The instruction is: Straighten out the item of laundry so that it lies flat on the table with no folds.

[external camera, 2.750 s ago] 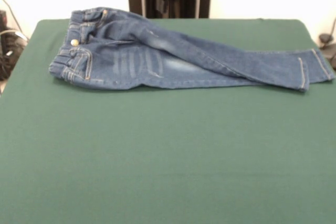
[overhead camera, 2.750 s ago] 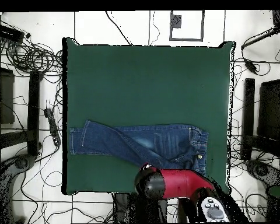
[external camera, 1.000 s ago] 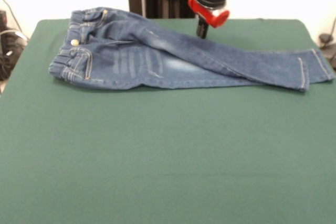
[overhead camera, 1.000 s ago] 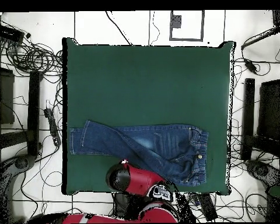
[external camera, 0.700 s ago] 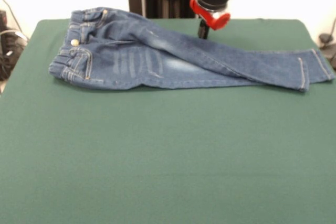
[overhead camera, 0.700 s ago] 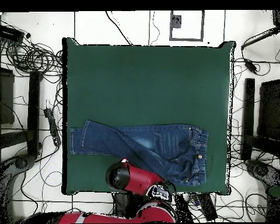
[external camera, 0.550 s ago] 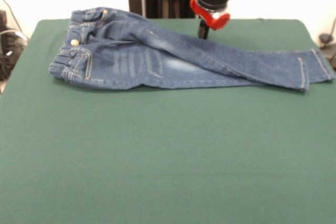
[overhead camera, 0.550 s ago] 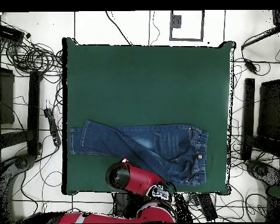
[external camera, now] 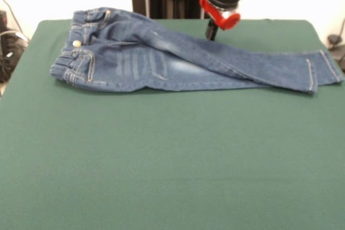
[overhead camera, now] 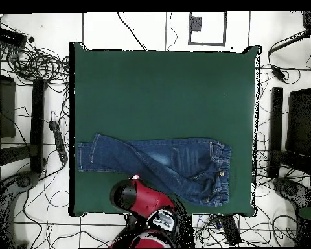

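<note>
the jeans (external camera: 178,60) lie across the far part of the table (external camera: 161,165) in the front view, waistband (external camera: 73,60) at the left, legs running right to the cuffs (external camera: 321,71). the two legs cross, the farther one lying over the nearer past the knee, so the cloth is doubled there and not yet flat.

the gripper (external camera: 211,30) hangs just behind the upper leg's far edge, about mid-length. whether its jaws are parted or closed cannot be told; only a dark tip shows beneath the red collar, and it holds nothing visible.

to do this step well, i judge it should come down on the edge of the upper leg alone, pinch only that one layer, and draw it away from the lower leg, keeping low so the waistband stays put.

in the overhead view the jeans (overhead camera: 155,162) sit close to the table's (overhead camera: 164,84) base-side edge, and the cuffs almost reach one side edge. little margin is left on those sides; the broad bare felt beyond the jeans is the room for spreading.
</note>
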Controlling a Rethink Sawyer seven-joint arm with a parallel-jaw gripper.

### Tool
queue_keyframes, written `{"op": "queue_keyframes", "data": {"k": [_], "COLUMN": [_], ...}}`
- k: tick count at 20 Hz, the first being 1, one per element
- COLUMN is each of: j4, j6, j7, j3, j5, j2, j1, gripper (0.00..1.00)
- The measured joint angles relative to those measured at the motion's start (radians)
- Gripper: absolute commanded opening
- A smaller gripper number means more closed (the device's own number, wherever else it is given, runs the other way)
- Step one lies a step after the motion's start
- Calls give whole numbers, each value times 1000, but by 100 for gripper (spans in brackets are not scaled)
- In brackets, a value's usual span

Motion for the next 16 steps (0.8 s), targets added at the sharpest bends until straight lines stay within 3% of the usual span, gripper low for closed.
{"op": "queue_keyframes", "data": {"k": [7, 16], "j4": [1, 1], "j6": [124, 131], "j7": [5, 5], "j3": [-56, -56], "j5": [79, 102], "j2": [-92, -115], "j1": [120, 74], "gripper": [0, 0]}}
